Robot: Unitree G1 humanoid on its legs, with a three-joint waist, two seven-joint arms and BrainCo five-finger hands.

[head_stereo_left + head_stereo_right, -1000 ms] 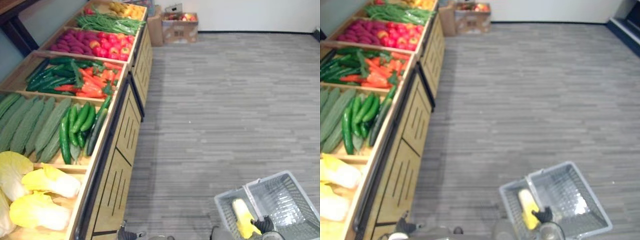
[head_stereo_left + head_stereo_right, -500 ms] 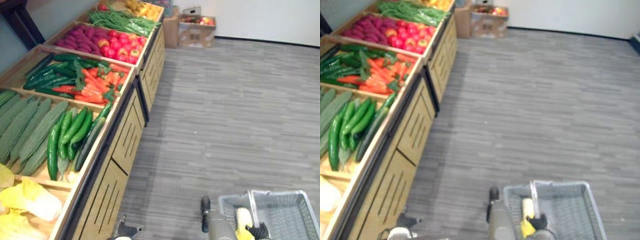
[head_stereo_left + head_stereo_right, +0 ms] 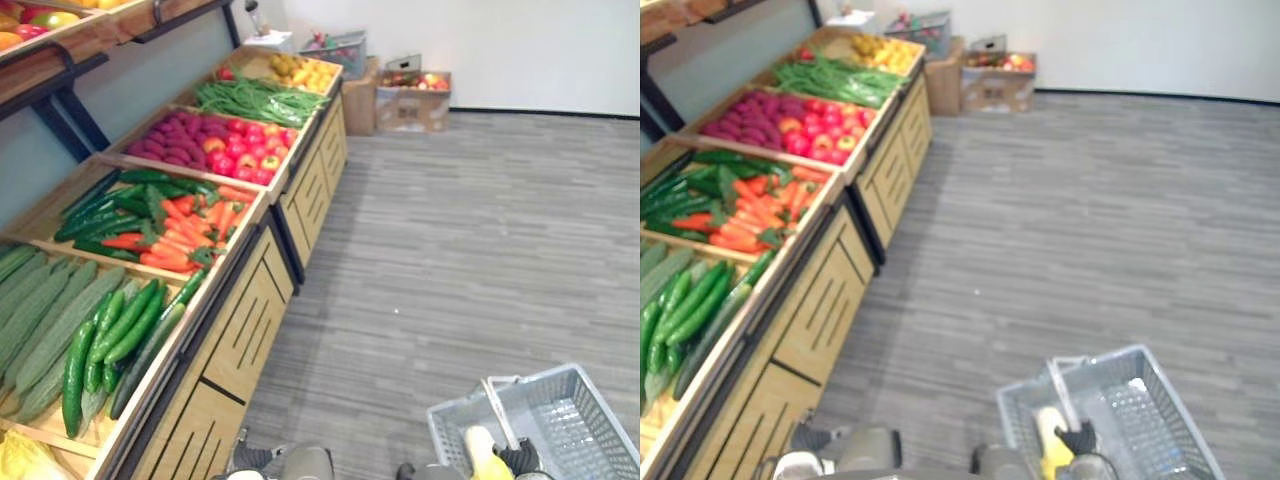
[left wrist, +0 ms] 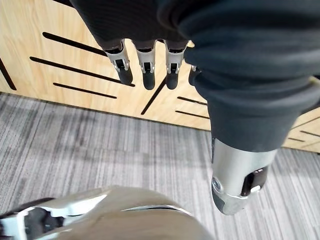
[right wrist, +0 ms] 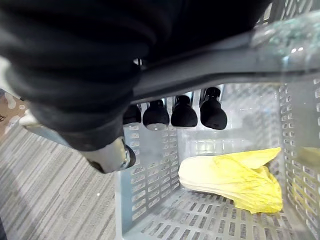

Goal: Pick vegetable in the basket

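Right hand [image 5: 183,112] has its dark-tipped fingers curled round the grey handle [image 5: 220,62] of the basket [image 3: 592,418], gripping it from above. A pale yellow cabbage [image 5: 227,181] lies on its side on the basket's slotted bottom. From the head views it sits at the basket's left end, the end toward the stand, with the handle crossing beside it. The basket is light grey plastic with perforated walls, and it shows at the lower right of the head views, over the grey striped floor [image 3: 460,240].

The left hand [image 4: 145,65] hangs with its fingers straight and slightly apart, holding nothing. Their tips point at the slotted wooden front panel [image 4: 60,55] of the produce stand [image 3: 250,330], near it, though I cannot tell whether they touch.

Along the stand's top, open wooden bins run away from the robot:
- Second bin: pale ridged gourds [image 3: 40,320] beside dark green cucumbers [image 3: 120,330].
- Next bin: orange carrots [image 3: 180,240] beside long dark green vegetables [image 3: 110,195].
- Fourth bin: purple produce [image 3: 172,140] beside red produce [image 3: 242,155].
- Farther along: green beans [image 3: 255,100], then yellow fruit [image 3: 300,72].

Cardboard boxes [image 3: 410,100] stand on the floor against the white wall, past the stand's far end.
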